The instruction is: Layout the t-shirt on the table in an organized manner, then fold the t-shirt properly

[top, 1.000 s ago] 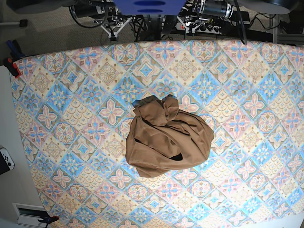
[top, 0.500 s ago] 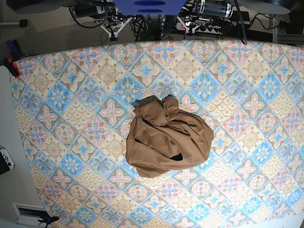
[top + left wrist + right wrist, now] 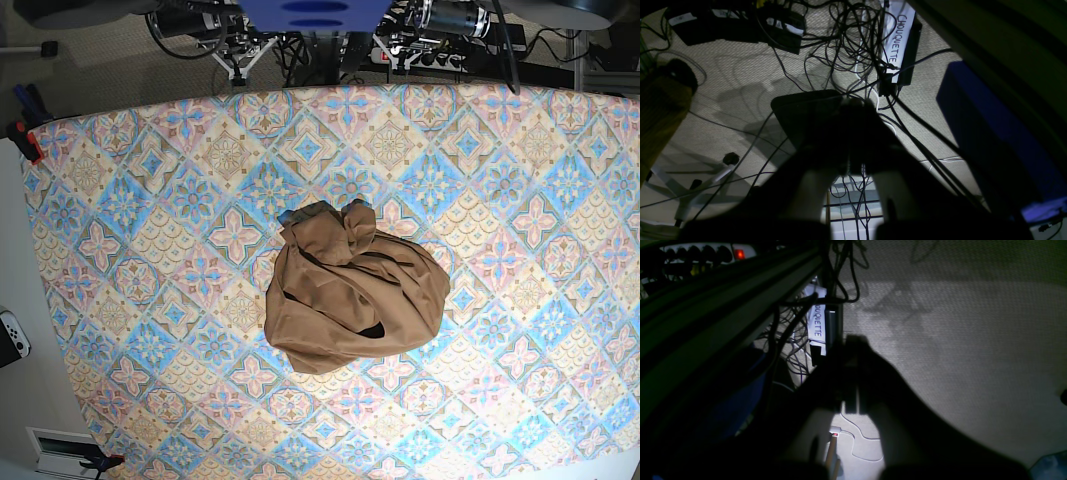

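The t-shirt lies as a crumpled heap near the middle of the counter, a little toward its near edge, well apart from all 4 corners. It is bunched and folded over itself, with a knot of cloth at its far side and dark openings between the folds; no sleeve or hem can be told apart clearly.

In the base view neither arm is over the counter. The right tool shows in its wrist view as a dark shape above the carpet and cables, its jaws pressed together and holding nothing. The left tool looks the same in its own wrist view: closed, empty, over the floor with many cables under it.

I judge that the first step, laying out the shirt, is not begun yet. The next move calls for both arms to come over the counter, open their tools, and take the heap at 2 separate points, so that the cloth can be spread flat before any fold.
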Available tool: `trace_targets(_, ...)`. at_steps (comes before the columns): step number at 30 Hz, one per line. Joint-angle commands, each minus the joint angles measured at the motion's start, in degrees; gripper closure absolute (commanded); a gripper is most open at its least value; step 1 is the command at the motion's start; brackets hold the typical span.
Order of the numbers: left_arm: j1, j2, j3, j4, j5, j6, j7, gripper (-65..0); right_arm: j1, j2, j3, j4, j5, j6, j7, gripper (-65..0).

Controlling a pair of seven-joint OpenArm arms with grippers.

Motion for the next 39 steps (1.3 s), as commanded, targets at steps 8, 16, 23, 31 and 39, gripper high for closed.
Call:
trace_targets(8, 0.12, 0.25, -0.12, -0.1, -0.03, -0.08, 0.47, -0.3, 0.1, 0.16, 0.06, 0.12, 0.1, -0.06, 0.4, -0.3)
trace_targets(16, 0.03, 0.25, -0.12, -0.1, -0.03, -0.08, 0.47, 0.0, 0.1, 0.16, 0.06, 0.12, 0.1, -0.06, 0.49, -0.3)
trace_targets(23, 0.38, 0.25, -0.12, -0.14, -0.03, -0.08, 0.47, 0.0, 0.1, 0.16, 0.06, 0.16, 0.1, -0.06, 0.49, 0.0)
trace_targets(31, 0.47, 0.25, -0.12, -0.14, -0.21, -0.08, 0.47, 0.0, 0.01, 0.16, 0.06, 0.16, 0.1, -0.06, 0.58, 0.0)
trace_targets(39, 1.7, -0.54, -0.47, -0.1, -0.56, -0.08, -1.81, 0.0, -0.25, 1.57, 4.01, 0.34, 0.19, -0.06, 4.18, 0.0)
